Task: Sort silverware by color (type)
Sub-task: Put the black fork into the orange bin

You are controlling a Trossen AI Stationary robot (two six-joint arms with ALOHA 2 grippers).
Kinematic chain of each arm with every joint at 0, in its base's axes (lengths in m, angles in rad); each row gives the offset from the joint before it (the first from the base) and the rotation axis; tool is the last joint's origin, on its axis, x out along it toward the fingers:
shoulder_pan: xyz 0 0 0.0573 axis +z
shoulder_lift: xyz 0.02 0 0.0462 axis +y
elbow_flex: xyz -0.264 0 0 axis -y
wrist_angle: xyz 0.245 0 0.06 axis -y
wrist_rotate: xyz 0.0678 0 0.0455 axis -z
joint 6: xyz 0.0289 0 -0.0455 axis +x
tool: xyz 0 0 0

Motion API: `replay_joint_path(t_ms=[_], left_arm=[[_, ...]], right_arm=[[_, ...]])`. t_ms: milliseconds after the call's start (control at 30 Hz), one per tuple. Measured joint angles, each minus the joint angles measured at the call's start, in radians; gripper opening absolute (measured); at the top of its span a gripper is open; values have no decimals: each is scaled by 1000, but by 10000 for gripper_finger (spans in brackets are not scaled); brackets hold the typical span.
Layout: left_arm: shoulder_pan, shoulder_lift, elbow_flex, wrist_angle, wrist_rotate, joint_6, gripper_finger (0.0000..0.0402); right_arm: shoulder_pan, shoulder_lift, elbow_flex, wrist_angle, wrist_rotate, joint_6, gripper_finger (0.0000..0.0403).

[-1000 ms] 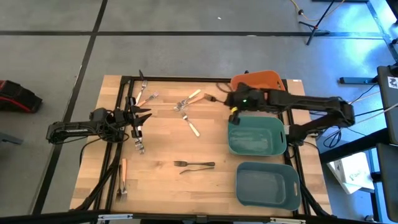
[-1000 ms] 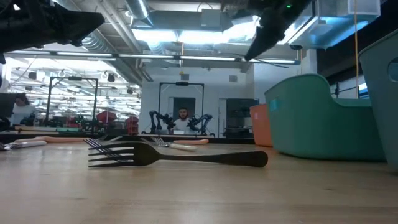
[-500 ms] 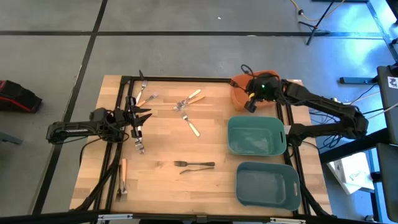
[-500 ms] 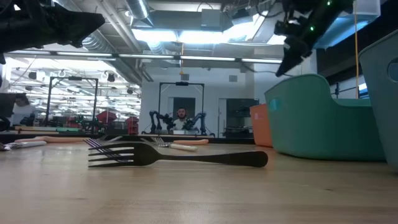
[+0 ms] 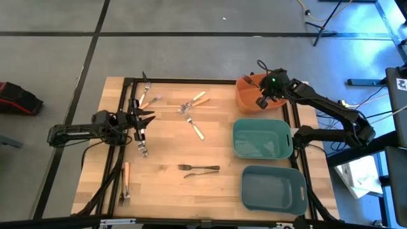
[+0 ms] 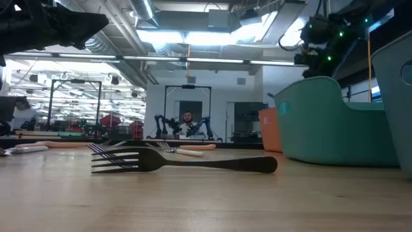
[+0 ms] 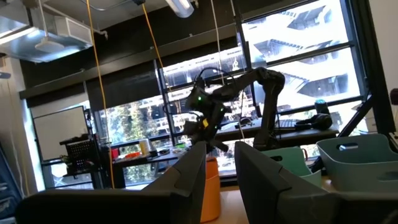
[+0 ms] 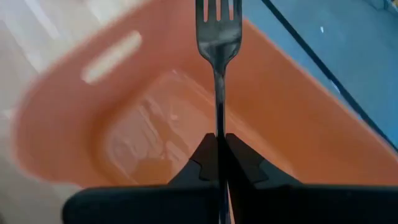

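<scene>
My right gripper (image 5: 255,83) hangs over the orange bin (image 5: 249,98) at the table's far right and is shut on a fork (image 8: 217,37) with a grey metal head; its handle is hidden between the fingers. In the low view this gripper (image 6: 315,45) is high above the teal bin. My left gripper (image 5: 144,117) hovers open over the table's left part, touching nothing. A black fork (image 5: 199,168) lies flat near the table's middle. Orange-handled forks (image 5: 196,129) and silver ones (image 5: 143,150) lie scattered on the wood. My right gripper pinches the fork's shaft (image 8: 219,127) well below the head between its two fingers. The fork runs along the fingers, and its head (image 5: 247,79) juts out beyond their tips. The fingers slant down from the table's right. The fork is lifted clear above the orange bin's inside.
Two teal bins (image 5: 262,138) (image 5: 272,189) stand along the right edge, nearer than the orange bin. More forks lie at the far left (image 5: 145,84) and the near left (image 5: 125,181). Bare wood lies between the black fork and the teal bins. A person (image 6: 188,122) sits far behind the table.
My right gripper, carrying the fork, has moved toward the table's right and far edge, from beside the first teal bin's far-left corner to above the orange bin. The fork has travelled with it, still lifted.
</scene>
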Motion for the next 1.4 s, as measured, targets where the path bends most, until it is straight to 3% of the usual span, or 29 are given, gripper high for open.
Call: replay_joint_path(t_ms=[400,800,900,1200,1400], left_arm=[[0,0,0,0,0,0,80],[0,0,0,0,-1,0,80],[0,0,0,0,-1,0,80],[0,0,-1,-3,-27,0,80],[0,0,-1,-3,-27,0,80]], right_arm=[[-45,24,-107,51,14,3,1],[-42,101,-110,83,38,16,3],[-42,101,-110,80,38,23,24],[-42,101,-73,54,36,7,142],[-19,101,53,-11,-36,28,162]])
